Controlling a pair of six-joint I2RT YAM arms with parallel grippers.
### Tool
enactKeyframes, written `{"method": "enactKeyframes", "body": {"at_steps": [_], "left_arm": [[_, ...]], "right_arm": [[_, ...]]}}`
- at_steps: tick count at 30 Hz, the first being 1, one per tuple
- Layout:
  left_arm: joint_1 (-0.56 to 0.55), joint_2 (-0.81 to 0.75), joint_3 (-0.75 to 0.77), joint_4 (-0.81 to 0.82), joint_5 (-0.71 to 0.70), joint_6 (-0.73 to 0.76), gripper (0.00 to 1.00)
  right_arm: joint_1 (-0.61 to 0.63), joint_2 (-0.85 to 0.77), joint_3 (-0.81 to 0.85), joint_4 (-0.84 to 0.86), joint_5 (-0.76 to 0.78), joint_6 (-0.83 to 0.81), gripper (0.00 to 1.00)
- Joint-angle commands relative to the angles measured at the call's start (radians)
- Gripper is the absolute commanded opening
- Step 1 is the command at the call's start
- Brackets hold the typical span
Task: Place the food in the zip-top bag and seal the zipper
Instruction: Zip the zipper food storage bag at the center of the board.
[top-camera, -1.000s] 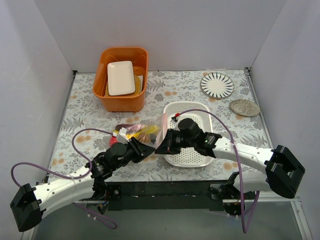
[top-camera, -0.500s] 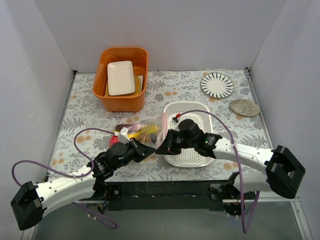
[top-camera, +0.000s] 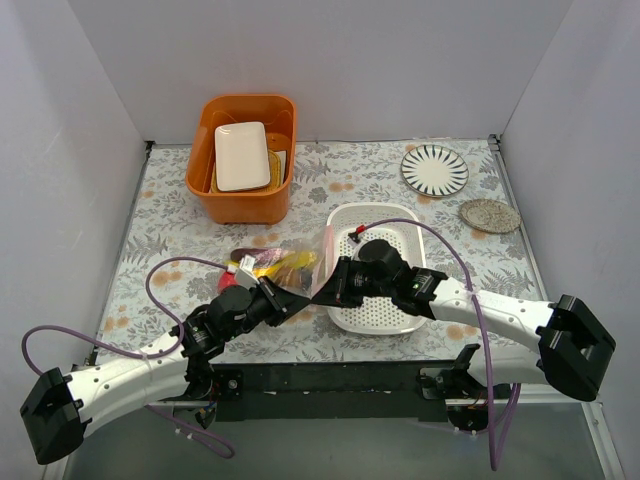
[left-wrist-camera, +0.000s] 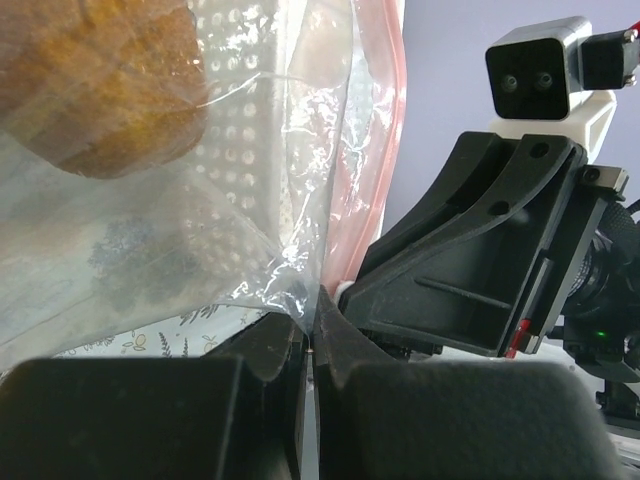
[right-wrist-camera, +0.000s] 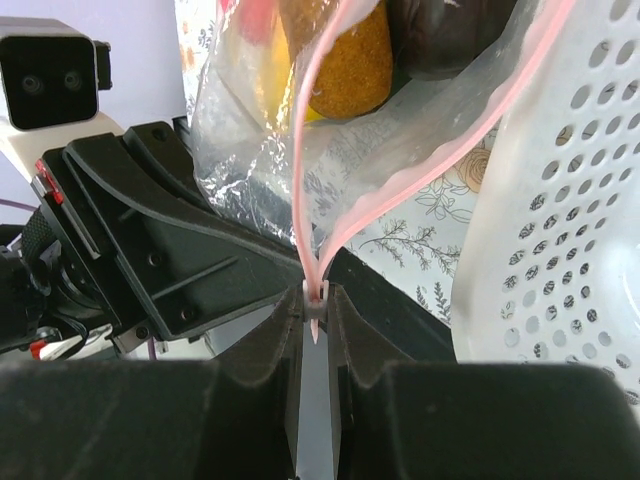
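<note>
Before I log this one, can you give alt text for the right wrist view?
The right gripper pinches the end of the pink zipper, whose two strips part above it. The clear zip-top bag holds food; a white perforated basket lies at right.

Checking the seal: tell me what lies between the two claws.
Just the zip-top bag's corner: the right claw pinches the pink zipper end, the left claw the film beside it, seen in both wrist views.

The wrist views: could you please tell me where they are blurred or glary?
Left wrist: the left gripper along the bottom is dark and out of focus, white glints on the crinkled zip-top bag. Right wrist: the right gripper is blurred, the pink zipper sharp.
</note>
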Motion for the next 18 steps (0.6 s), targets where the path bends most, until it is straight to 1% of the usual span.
{"method": "enactKeyframes", "body": {"at_steps": [1, 6, 7, 11, 14, 18], "left_arm": [[-0.005, 0.003, -0.004, -0.093, 0.056, -0.351, 0.0], [-0.003, 0.015, -0.005, -0.067, 0.056, -0.344, 0.0], [-0.003, 0.021, -0.005, -0.067, 0.088, -0.339, 0.0], [-0.003, 0.046, -0.005, -0.03, 0.11, -0.333, 0.0], [-0.003, 0.041, -0.007, -0.036, 0.117, -0.331, 0.0], [-0.005, -0.001, -0.016, -0.056, 0.113, -0.334, 0.0]], "right_arm": [[-0.011, -0.03, -0.004, 0.091, 0.083, 0.01, 0.15], [-0.013, -0.001, -0.004, 0.09, 0.058, 0.013, 0.15], [-0.011, 0.002, -0.006, 0.094, 0.058, 0.015, 0.15], [-0.013, 0.004, 0.002, 0.093, 0.07, 0.012, 0.15], [-0.013, 0.002, 0.002, 0.085, 0.083, 0.015, 0.15], [-0.014, -0.006, -0.003, 0.068, 0.092, 0.012, 0.15]]}}
